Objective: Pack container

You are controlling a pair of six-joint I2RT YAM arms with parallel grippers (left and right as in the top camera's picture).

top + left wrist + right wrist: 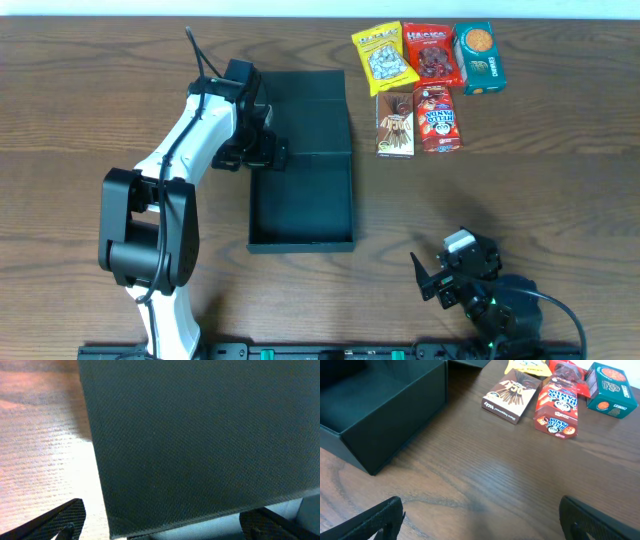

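Observation:
The container is a dark rectangular box lying open mid-table, its flap lid folded out toward the far side. My left gripper is open at the container's left edge near the hinge. In the left wrist view the dark lid surface fills the frame and the wide-open fingers straddle its near edge. My right gripper is open and empty over bare table at the front right. In the right wrist view the container's corner is at the upper left.
Several snacks lie at the far right: a yellow packet, a red packet, a teal box, a brown stick-biscuit box and a red box. The last two also show in the right wrist view.

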